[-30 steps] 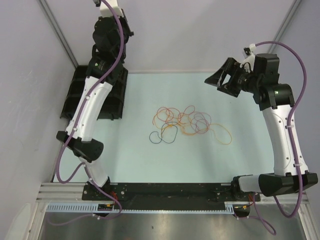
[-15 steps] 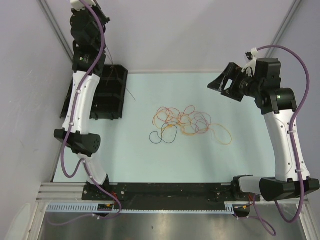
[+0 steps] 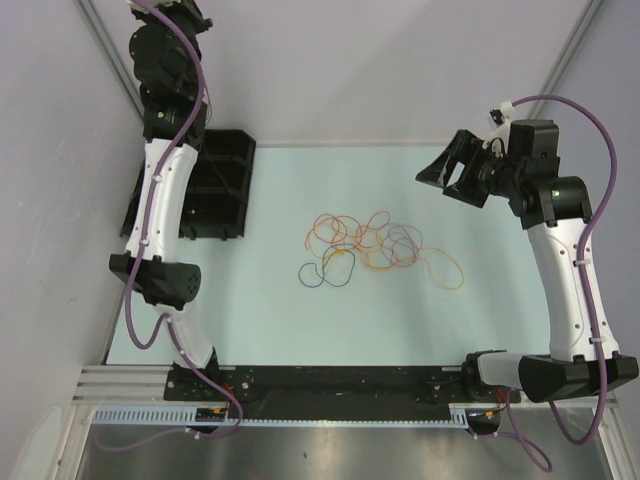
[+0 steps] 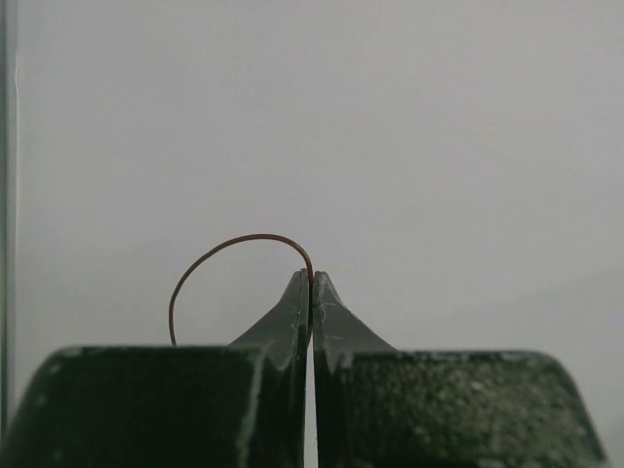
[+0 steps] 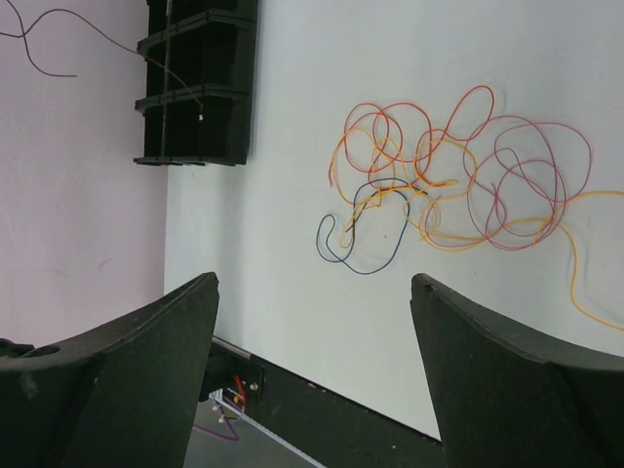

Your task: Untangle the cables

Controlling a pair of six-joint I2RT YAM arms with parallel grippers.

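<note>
Cables [image 3: 375,243] tangled on pale table [image 3: 500,320], lilac walls [image 3: 400,70]; left pincer [image 4: 311,280] tight on brown wire [image 4: 244,237], right pincer [image 5: 312,283] wide, empty

Arms [image 3: 160,200]: two. Hands: two, left [image 4: 311,283], right [image 5: 312,292]. Black tray [image 3: 225,190]: one. Cables [image 3: 375,245]: five colours tangled, sixth cable [image 4: 239,239] separate.

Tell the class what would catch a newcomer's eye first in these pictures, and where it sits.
The bright tangle of cables, in orange, red, yellow and dark loops, lies in the middle of the table. The left gripper, raised high at the far left near the black tray, is shut on one thin brown wire. The right gripper hangs open over the far right side.
</note>
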